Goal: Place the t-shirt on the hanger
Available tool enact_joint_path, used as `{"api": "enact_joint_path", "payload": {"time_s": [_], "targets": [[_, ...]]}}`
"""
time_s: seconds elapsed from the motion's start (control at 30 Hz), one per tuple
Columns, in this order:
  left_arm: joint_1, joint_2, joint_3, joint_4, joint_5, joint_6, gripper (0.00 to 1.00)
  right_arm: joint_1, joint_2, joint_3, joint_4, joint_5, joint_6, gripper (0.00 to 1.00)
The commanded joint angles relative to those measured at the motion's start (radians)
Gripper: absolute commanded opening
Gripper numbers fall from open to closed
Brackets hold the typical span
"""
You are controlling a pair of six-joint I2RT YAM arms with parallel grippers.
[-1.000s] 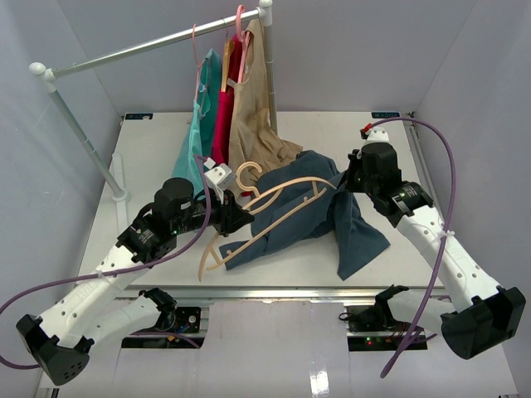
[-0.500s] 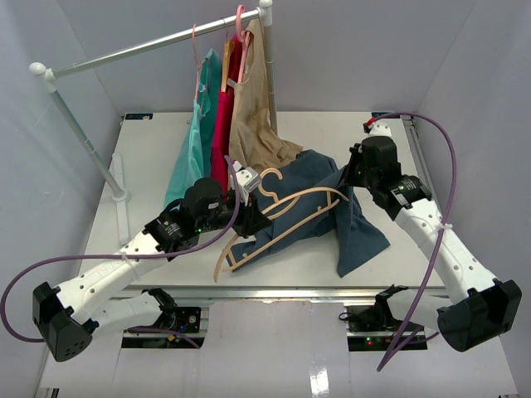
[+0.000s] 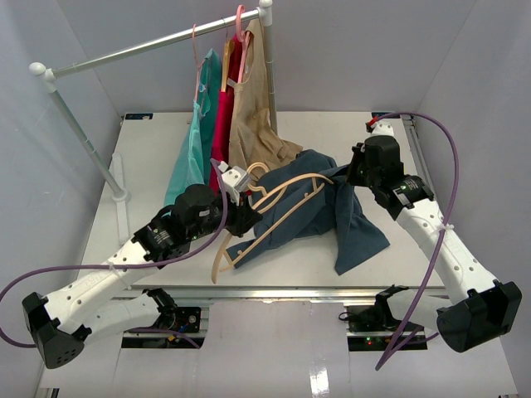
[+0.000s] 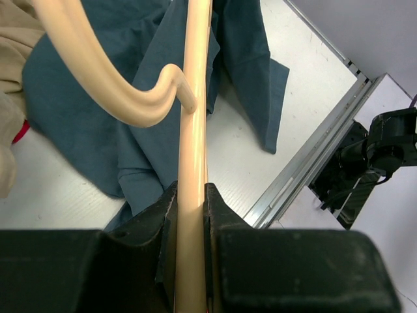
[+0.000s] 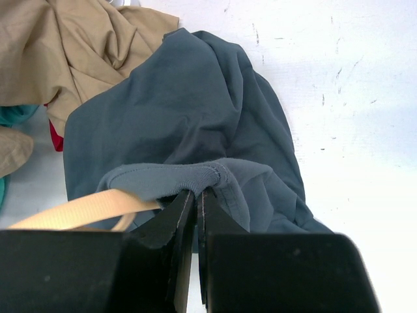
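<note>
Left tool [image 4: 189, 203] clamps hanger [image 4: 195, 98] bar, arm reaching toward 2 o'clock; right tool [image 5: 196, 203] pinches t-shirt [image 5: 195, 111] edge, arm toward 11 o'clock.

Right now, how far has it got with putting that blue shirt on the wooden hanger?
Done: both pieces gripped. The left jaws are shut on the hanger; the right jaws pinch a hemmed edge of the t-shirt. In hand: one hanger tip sits beside that pinched edge, seemingly ready to enter. To do: most of the shirt lies crumpled on the table, no shoulder on the hanger yet.
</note>
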State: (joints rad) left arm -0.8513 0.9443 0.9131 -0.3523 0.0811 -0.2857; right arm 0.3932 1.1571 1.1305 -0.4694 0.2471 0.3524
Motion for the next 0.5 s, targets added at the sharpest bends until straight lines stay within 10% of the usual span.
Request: {"api": "enact_joint_path", "payload": {"time_s": [0.0,0.47], "targets": [[-0.002,-0.048,0.006,-0.007,-0.047,-0.004,0.0,-0.008,-0.039,0.002,0.046,-0.017,-0.032,0.08],[-0.002,-0.056,-0.01,0.061,-0.033,0.006,0.0,-0.008,-0.014,0.026,-0.02,-0.158,-0.122,0.08]]}}
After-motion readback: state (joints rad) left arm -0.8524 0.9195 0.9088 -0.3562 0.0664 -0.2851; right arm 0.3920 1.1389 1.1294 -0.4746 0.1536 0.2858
